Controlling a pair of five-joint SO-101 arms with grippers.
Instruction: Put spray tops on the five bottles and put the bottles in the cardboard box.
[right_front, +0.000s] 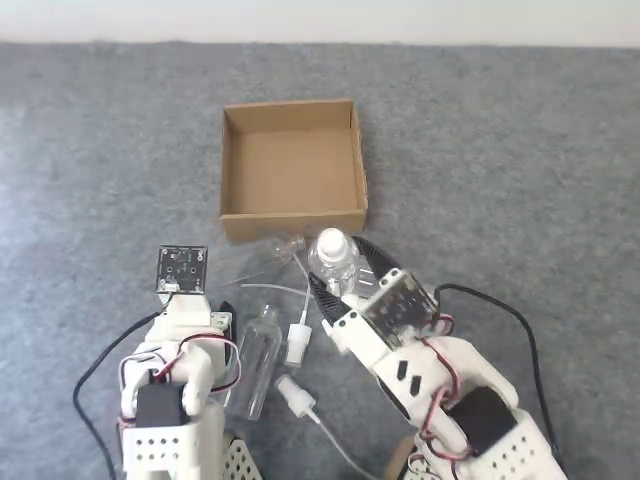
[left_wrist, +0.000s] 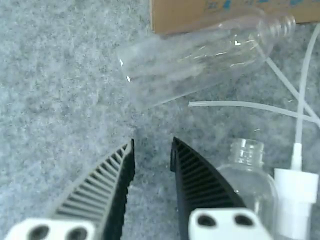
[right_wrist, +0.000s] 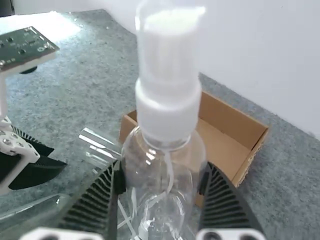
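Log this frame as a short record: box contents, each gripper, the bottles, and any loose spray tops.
box: cardboard box, nothing inside
right gripper: shut on capped bottle, upright, near the box's front
left gripper: open, empty
lying uncapped: far bottle by the box front; near bottle beside left gripper
loose: spray top; second spray top

Right gripper (right_front: 335, 265) is clamped on an upright capped bottle (right_front: 332, 247), just in front of the box (right_front: 229, 160). I see a bare bottle (right_front: 255, 360) lying between the arms. One loose top (right_front: 299, 342) is beside it, another top (right_front: 296, 392) nearer the bases. A second bare bottle (right_front: 280, 247) lies just beside the box's near wall.
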